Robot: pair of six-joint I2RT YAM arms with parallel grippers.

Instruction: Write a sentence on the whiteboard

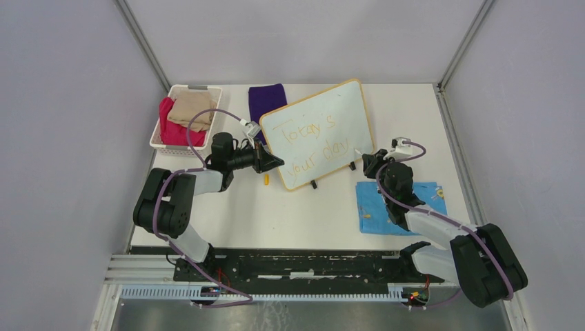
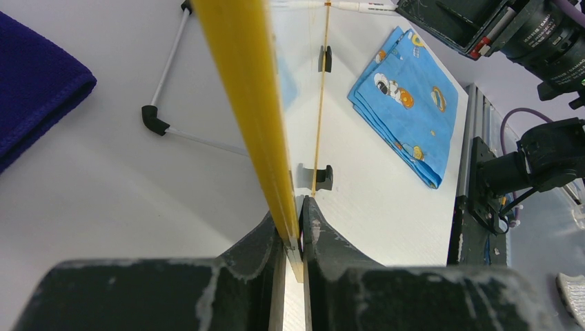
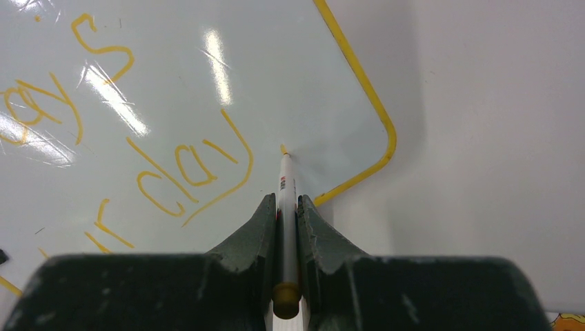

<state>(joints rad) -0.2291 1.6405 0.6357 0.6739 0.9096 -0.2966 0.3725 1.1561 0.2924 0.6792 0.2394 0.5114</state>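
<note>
The white tabletop (image 1: 276,214) holds the whiteboard (image 1: 345,110), which stands propped up in the middle on small black feet. A blue cartoon cloth (image 1: 400,207) lies near and to its right. On the board the sentence (image 1: 314,141) reads "Today's your day" in two yellow-orange lines. The left fingers (image 2: 259,241) pinch the board's yellow left edge, and the right fingers (image 3: 255,227) pinch a thin white marker (image 3: 287,183) with its yellow tip on the board just right of "day".

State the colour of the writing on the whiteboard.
Yellow-orange writing, clearest in the right wrist view.
</note>
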